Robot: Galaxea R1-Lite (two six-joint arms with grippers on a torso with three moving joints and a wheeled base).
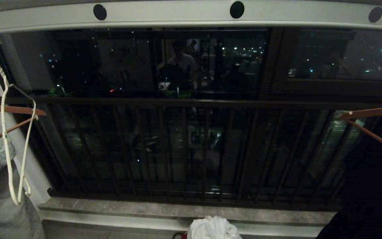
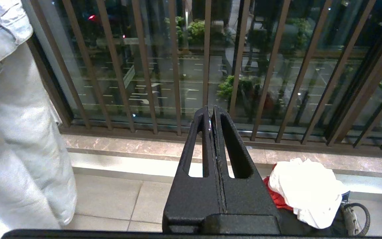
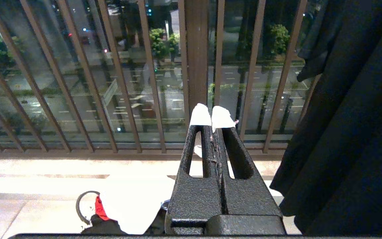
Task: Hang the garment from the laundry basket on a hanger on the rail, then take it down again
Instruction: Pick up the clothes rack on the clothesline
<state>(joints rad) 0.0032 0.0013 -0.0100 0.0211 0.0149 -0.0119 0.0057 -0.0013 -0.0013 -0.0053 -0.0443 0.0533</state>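
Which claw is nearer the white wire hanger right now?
Left, as far as the views show. The hanger hangs at the rail's left end beside the denim garment, which the shut left claw sees. The shut right claw faces a dark garment instead.

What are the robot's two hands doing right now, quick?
Left gripper: shut, holding nothing.
Right gripper: shut, holding nothing.
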